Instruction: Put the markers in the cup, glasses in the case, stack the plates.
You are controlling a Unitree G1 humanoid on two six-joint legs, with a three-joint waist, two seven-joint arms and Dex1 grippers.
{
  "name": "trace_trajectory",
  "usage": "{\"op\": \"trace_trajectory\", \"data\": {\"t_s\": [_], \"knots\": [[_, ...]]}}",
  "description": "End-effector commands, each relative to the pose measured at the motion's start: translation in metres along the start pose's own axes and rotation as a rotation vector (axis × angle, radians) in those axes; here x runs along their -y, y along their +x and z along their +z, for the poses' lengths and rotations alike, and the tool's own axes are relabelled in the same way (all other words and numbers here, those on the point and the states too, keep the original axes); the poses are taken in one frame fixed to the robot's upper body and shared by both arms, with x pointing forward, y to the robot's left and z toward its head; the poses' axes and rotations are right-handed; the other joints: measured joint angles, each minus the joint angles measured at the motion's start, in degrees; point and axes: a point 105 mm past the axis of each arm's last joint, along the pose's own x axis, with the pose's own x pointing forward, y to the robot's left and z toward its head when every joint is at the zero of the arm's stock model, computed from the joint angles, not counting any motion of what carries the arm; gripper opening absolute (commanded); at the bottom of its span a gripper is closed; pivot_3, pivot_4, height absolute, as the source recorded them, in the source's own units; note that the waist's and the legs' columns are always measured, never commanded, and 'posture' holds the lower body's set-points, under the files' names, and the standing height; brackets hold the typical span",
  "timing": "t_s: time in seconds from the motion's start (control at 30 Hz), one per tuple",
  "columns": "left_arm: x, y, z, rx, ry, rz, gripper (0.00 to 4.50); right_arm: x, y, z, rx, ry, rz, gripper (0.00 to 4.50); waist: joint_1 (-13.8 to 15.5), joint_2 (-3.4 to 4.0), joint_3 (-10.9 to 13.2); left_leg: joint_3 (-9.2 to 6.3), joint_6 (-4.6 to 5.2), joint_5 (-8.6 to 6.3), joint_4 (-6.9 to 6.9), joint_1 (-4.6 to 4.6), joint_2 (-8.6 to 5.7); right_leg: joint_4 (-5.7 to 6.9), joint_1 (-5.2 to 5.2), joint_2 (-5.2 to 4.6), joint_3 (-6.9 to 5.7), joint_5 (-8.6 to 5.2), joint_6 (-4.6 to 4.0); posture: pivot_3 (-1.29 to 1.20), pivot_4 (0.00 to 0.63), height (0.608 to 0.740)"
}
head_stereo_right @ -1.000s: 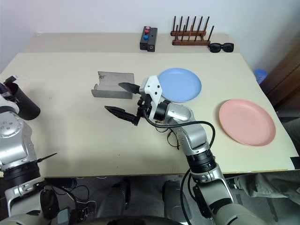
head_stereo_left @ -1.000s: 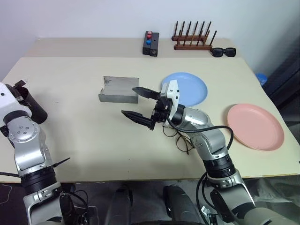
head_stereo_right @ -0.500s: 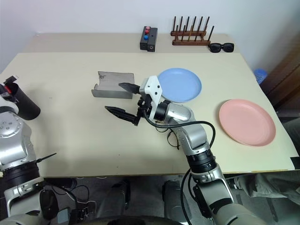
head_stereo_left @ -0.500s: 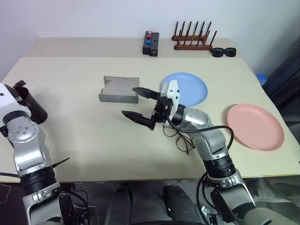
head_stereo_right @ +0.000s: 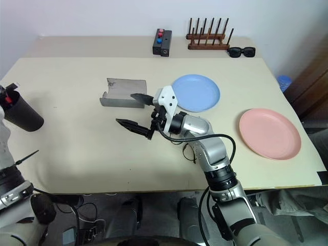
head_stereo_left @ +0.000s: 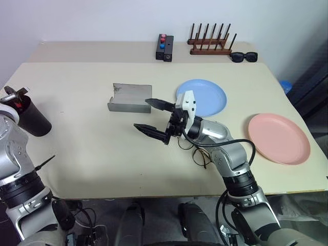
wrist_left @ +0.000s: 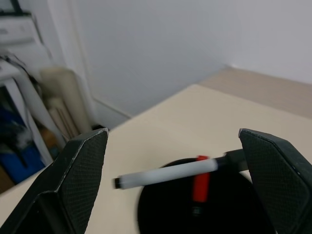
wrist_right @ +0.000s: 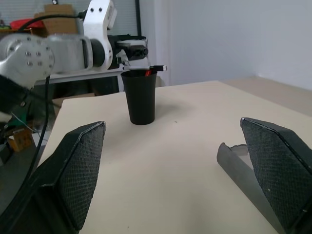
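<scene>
Cup [head_stereo_right: 19,115] matt black plastic; case [head_stereo_left: 129,98] dull grey metal; plates [head_stereo_left: 202,97] smooth plastic.

Both arms are built of silver-grey metallic segments with rounded joint housings, the left one studded with small screws. The right gripper [head_stereo_left: 155,116] has two slim black pointed fingers on a white bracket, and black cables loop along the forearm. Seen from the wrists, the fingers' [wrist_right: 80,165] inner pads are black and finely cross-hatched.

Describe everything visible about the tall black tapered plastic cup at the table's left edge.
The tall black tapered plastic cup is matte and wider at its rim than at its base. It stands upright on the beige table near the left edge, apart from everything else lying there. Two markers sit in it: a white-bodied one leaning across the rim and a red-ended one inside. The open left gripper hangs just above it, not touching.
</scene>
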Motion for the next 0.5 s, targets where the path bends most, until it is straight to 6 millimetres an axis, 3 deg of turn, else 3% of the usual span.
{"op": "trace_trajectory", "data": {"t_s": [0.03, 0.23, 0.5], "knots": [[0.016, -0.004, 0.018, -0.006, -0.101, -0.077, 4.41, -0.004, 0.002, 0.011, 0.042, -0.035, 0.022, 4.50, 0.0, 0.00, 0.0, 0.00, 0.00, 0.00, 0.00, 0.00, 0.00, 0.00, -0.01, 0.00, 0.00, 0.00, 0.00, 0.00, 0.150, 0.740], [0.034, -0.005, 0.014, -0.088, -0.465, -0.091, 4.41, -0.004, 0.001, 0.010, 0.040, -0.036, 0.011, 4.50, 0.1, -0.03, 0.0, -0.01, 0.00, 0.00, 0.03, -0.01, 0.00, -0.02, 0.03, 0.00, -0.01, 0.01, 0.01, 0.00, 0.150, 0.740], [0.036, -0.006, 0.012, -0.101, -0.614, -0.042, 4.41, -0.002, -0.002, 0.008, 0.033, -0.039, -0.002, 4.50, 0.0, -0.03, 0.0, -0.02, 0.00, 0.00, -0.01, -0.01, 0.00, 0.00, 0.00, 0.01, -0.01, 0.01, 0.04, 0.00, 0.150, 0.740]]}}
